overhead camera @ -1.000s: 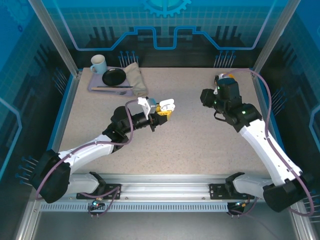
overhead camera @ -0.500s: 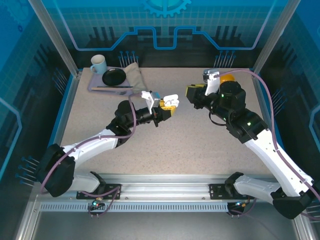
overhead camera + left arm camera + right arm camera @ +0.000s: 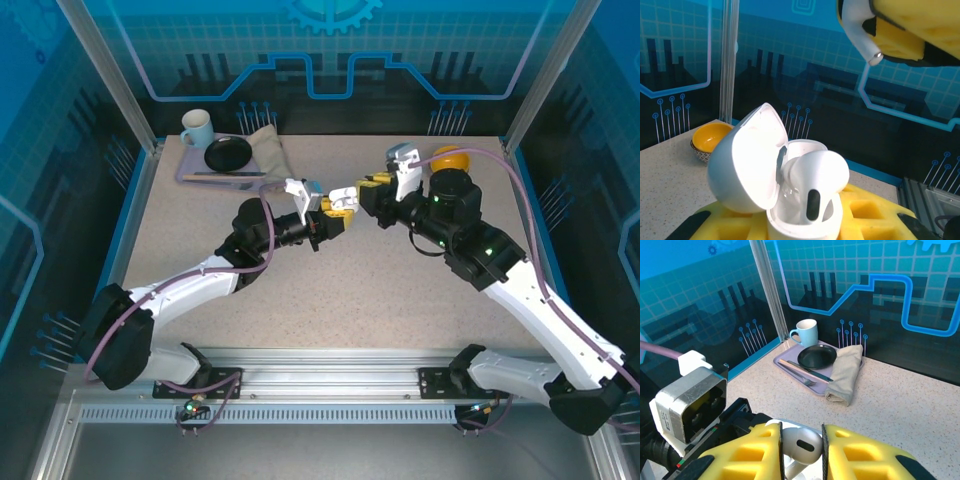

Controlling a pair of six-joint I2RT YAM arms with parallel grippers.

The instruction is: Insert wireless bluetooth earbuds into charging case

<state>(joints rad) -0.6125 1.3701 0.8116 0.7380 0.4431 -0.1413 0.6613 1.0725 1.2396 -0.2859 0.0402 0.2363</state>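
My left gripper (image 3: 335,210) is shut on a white charging case (image 3: 341,198) and holds it above the table's middle. In the left wrist view the case (image 3: 805,220) sits between the yellow pads (image 3: 870,210), its lid (image 3: 745,160) swung open to the left. One white earbud (image 3: 817,175) stands in the case. My right gripper (image 3: 367,190) is shut on a second white earbud (image 3: 801,444), pinched between its yellow pads (image 3: 755,450). That earbud's stem (image 3: 860,32) hangs just above the open case. No pink buds are visible.
An orange bowl (image 3: 449,158) sits at the far right behind my right arm. A lilac tray (image 3: 190,172) at the far left carries a mug (image 3: 196,127), a black plate (image 3: 228,153), cutlery and a folded napkin (image 3: 270,155).
My right arm has swung left from the bowl with the earbud and now meets the case. My left gripper moved the case slightly right and farther away.
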